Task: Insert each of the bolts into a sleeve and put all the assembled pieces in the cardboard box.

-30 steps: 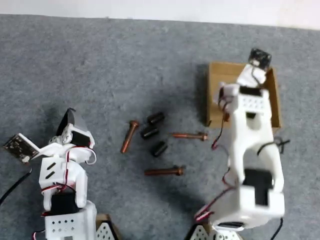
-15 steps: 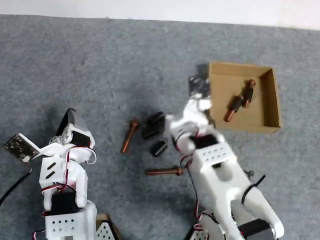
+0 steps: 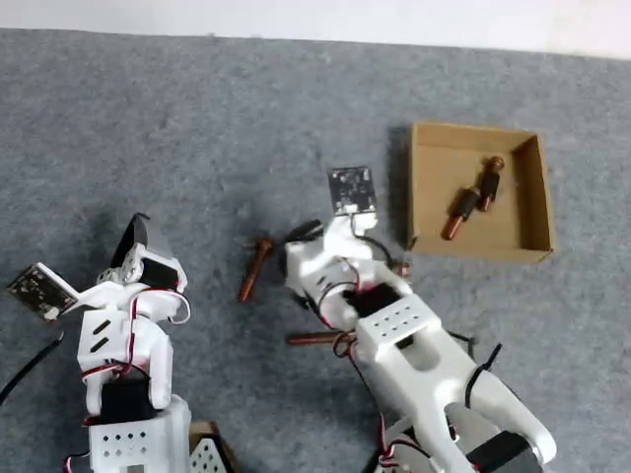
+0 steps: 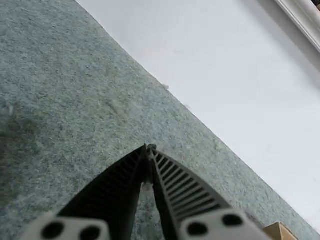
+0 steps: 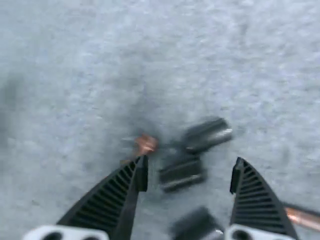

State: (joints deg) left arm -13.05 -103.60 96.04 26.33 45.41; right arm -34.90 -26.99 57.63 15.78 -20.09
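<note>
My right claw (image 5: 190,167) hangs wide open and empty over the black sleeves (image 5: 206,134) in the middle of the tabletop (image 3: 148,118), with a copper bolt (image 5: 145,145) just beside them. My left claw (image 4: 149,152) is closed on nothing, well apart from them. Two assembled pieces lie in the cardboard box (image 3: 476,133).

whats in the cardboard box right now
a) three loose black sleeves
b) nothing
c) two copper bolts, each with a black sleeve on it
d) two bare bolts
c: in the high view the cardboard box holds two assembled pieces, each a copper bolt with a black sleeve on it, lying slantwise on the box floor.
</note>
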